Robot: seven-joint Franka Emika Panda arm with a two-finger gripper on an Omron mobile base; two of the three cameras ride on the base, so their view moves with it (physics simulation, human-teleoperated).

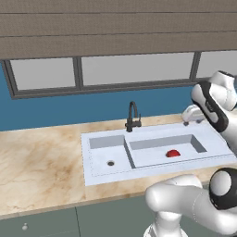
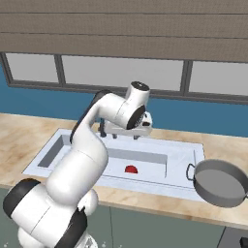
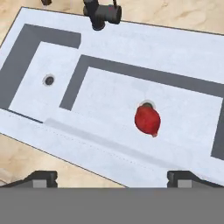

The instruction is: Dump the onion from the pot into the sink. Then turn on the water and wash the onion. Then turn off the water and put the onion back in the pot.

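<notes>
The red-purple onion lies on the floor of the white sink's larger right basin, by the drain. The grey pot stands empty on the counter right of the sink. My gripper hovers above the sink, looking down into it. It is open, its fingertips far apart with nothing between them. No water runs from the dark gooseneck faucet.
Marbled beige counter surrounds the sink, with a wide bare stretch to the left. A blue wall and a window rise behind the faucet. My own arm reaches over the middle of the sink.
</notes>
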